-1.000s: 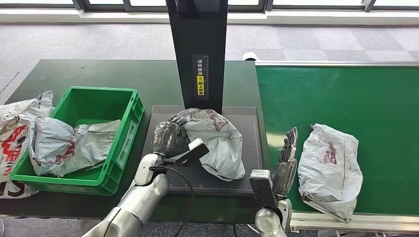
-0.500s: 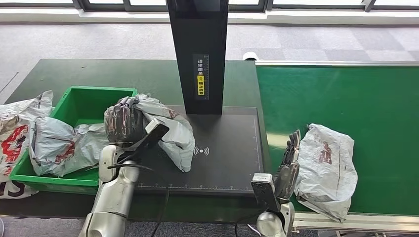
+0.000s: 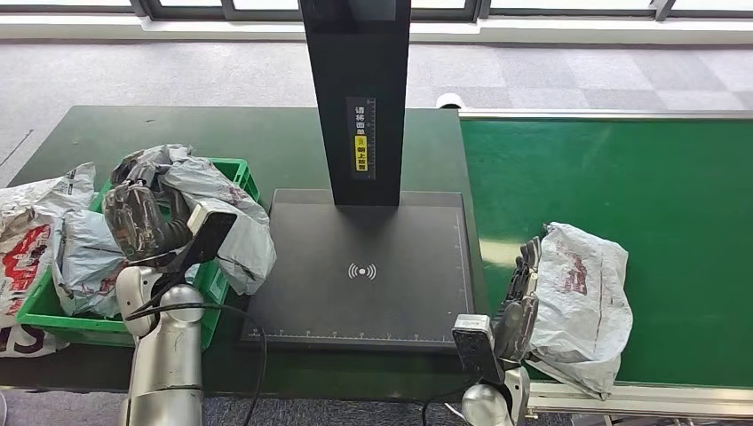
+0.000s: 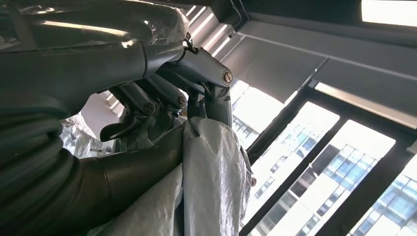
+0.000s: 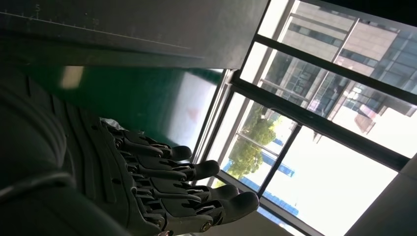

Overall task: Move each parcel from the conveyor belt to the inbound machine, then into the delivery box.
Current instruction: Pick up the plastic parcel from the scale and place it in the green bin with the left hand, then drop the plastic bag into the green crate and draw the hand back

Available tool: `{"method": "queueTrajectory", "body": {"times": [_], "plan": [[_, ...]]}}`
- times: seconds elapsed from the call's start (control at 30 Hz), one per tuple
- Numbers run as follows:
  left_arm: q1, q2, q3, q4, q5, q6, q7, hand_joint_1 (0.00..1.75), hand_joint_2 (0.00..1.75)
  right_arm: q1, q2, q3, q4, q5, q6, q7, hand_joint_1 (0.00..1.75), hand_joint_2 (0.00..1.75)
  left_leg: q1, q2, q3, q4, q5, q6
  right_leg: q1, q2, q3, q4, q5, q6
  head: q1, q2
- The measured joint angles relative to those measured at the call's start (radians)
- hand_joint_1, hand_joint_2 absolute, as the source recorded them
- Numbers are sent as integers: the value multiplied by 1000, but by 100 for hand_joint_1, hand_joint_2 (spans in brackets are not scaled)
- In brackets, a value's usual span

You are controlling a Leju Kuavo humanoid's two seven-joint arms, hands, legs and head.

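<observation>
My left hand [image 3: 142,222] grips a crumpled grey parcel [image 3: 213,209] and holds it above the right part of the green delivery box [image 3: 216,275]. In the left wrist view the dark fingers [image 4: 162,98] clamp the parcel's plastic [image 4: 211,172]. Another grey parcel [image 3: 582,302] lies on the green conveyor belt [image 3: 639,177] near its front edge. My right hand [image 3: 519,293] stands beside that parcel's left side with straight fingers, holding nothing; its fingers [image 5: 187,196] are spread in the right wrist view. The inbound machine's dark plate [image 3: 364,266] is bare.
The machine's black post [image 3: 358,89] rises behind the plate. A grey parcel [image 3: 89,257] lies inside the box, and a larger red-printed one [image 3: 22,240] sits on the table to its left. Windows and grey floor lie beyond the table.
My left hand has carried the parcel from the machine's plate leftward to above the box. The belt parcel has shifted slightly left, and my right hand stands closer against it.
</observation>
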Motion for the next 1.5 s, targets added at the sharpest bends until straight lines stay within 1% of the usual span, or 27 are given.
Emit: {"method": "queueTrajectory", "body": {"times": [0.13, 0.23, 0.37, 0.53, 0.6, 0.63, 0.73, 0.77, 0.83, 1.0, 1.03, 1.1, 1.13, 1.17, 1.23, 1.3, 1.33, 1.37, 1.43, 1.5], "plan": [[0, 0, 92, -83, 47, 0, -88, 175, 175, 2, 0, -3, 0, 1, 0, 0, 0, 0, 0, 0, 0, 0, 0, 0, 0, 0, 0, 0, 0, 0, 0, 0], [-13, 2, 159, -103, 34, 0, -114, 175, 175, 3, 0, -3, 0, -3, 0, 0, 0, 0, 0, 0, 0, 0, 0, 0, 1, 0, 0, 0, 0, 0, 0, 0], [-82, 12, 301, -63, -41, 0, -132, 175, 175, 4, 0, -3, 0, -16, 0, 0, 0, 0, 1, 0, 0, 0, 0, 0, 1, 0, 0, 0, 0, -1, 0, 0], [-147, 29, 430, 28, -131, 0, -124, 175, 175, 5, -1, -3, 0, -19, 0, 0, 0, 0, 1, -1, 0, 0, 1, -1, 2, -1, 0, 0, 1, -1, 0, 0], [-163, 37, 460, 70, -158, 0, -78, 175, 175, 5, -2, -3, 0, -21, 0, 0, 0, 0, 1, -1, 0, 0, 1, -1, 1, -1, 1, 0, 1, -1, 0, 0], [-169, 46, 468, 98, -180, 0, -31, 175, 175, 5, -2, -3, 0, -23, 0, 0, 0, 0, 1, -1, 0, 0, 1, -1, 1, -1, 1, 0, 1, -1, 0, 0], [-180, 91, 466, 206, -236, 0, 152, 175, 175, 4, -3, -2, 0, -30, 0, 1, 0, 0, 1, 0, 1, 0, 1, -1, 1, 0, 0, 0, 1, -1, 0, 0], [-183, 106, 462, 239, -244, 0, 195, 175, 175, 4, -3, -2, 0, -31, 0, 1, 0, 0, 1, 0, 1, 0, 1, -1, 2, 0, 0, 0, 1, -1, 0, 0], [-186, 128, 455, 291, -251, 0, 231, 175, 175, 4, -4, -2, 0, -33, 0, 2, 0, 0, 1, 0, 1, 0, 1, -2, 2, 0, 0, 0, 1, -1, 0, 0], [-193, 157, 448, 358, -254, 0, 240, 175, 175, 3, -4, -1, 0, -33, 0, 2, 0, 0, 1, 1, 1, 0, 1, -2, 2, 0, 0, 0, 1, -1, 0, 0], [-193, 161, 447, 366, -254, 0, 241, 171, 175, 3, -4, -1, 0, -33, 0, 2, 0, 0, 1, 1, 1, 0, 1, -2, 2, 0, 0, 0, 1, -1, 0, 0], [-195, 167, 445, 382, -257, 0, 251, 83, 175, 3, -4, -1, 0, -34, 0, 2, 0, 0, 1, 0, 1, 0, 1, -2, 2, 0, 0, 0, 1, -1, 0, 0], [-196, 170, 444, 391, -258, 0, 261, 40, 131, 3, -5, -1, 0, -34, 0, 2, 0, 0, 1, 0, 1, 0, 1, -2, 2, 0, 0, 0, 1, -1, 0, 0], [-197, 174, 443, 402, -259, 0, 273, 0, 87, 3, -5, -1, 0, -34, 0, 3, 0, 0, 1, 0, 1, 0, 1, -2, 2, 0, 0, 0, 1, -1, 0, 0], [-198, 182, 441, 420, -252, 0, 289, 0, 0, 3, -6, 0, 0, -33, 0, 5, 0, 0, 1, 1, 1, 0, 1, -2, 2, 0, 0, 0, 1, -1, 0, 0], [-196, 185, 439, 429, -230, 0, 280, 0, 0, 3, -7, 0, 0, -31, 0, 6, 0, 0, 1, 1, 1, 0, 1, -2, 2, 0, 0, 0, 1, -1, 0, 0], [-195, 185, 439, 427, -210, 0, 257, 0, 0, 3, -8, 0, 0, -28, 0, 7, 0, 0, 1, 1, 1, 0, 1, -2, 2, 0, 0, 0, 1, -1, 0, 0], [-191, 183, 439, 420, -179, 0, 215, 0, 0, 3, -8, 0, 0, -25, 0, 8, 0, 0, 1, 1, 1, 0, 1, -2, 2, 0, 0, 0, 1, -1, 0, 0], [-185, 170, 447, 386, -95, 1, 75, 0, 0, 2, -8, 0, 1, -13, 0, 9, 0, 0, 1, 0, 1, 0, 1, -2, 2, 0, 0, 0, 1, -1, 0, 0], [-175, 148, 459, 330, 10, 2, -61, 0, 0, -4, -8, -10, 5, 36, 1, 20, 0, 0, 1, 0, 0, 0, 1, -2, 2, 0, 0, 0, 1, -1, 0, 0]]}}
